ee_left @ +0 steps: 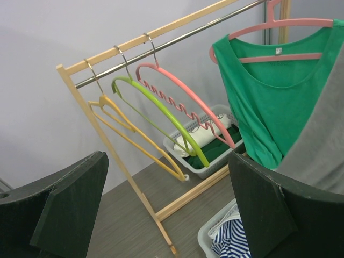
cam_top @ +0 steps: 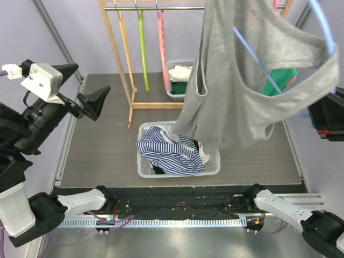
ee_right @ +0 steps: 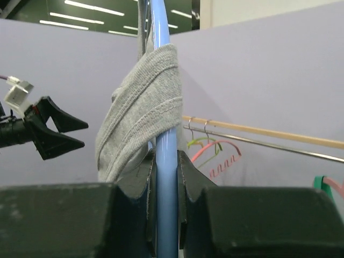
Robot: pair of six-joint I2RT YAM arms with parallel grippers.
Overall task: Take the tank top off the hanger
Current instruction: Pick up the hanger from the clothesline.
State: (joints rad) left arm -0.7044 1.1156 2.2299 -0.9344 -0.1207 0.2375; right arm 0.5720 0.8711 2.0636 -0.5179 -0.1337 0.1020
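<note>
right jaws: clamped on blue hanger [ee_right: 166,161], held high so fabric hangs free | grey tank top [cam_top: 242,91]: draped on hanger, above basket [cam_top: 144,171] near surface [cam_top: 107,140] front edge | left jaws: fully spread, empty, likely poised to pull.

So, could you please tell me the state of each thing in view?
grey tank top: draped on blue hanger
blue hanger: held up, gripped
right gripper: shut on blue hanger
left gripper: open, empty
white basket: holding striped clothing
green top: hanging on pink hanger
</note>
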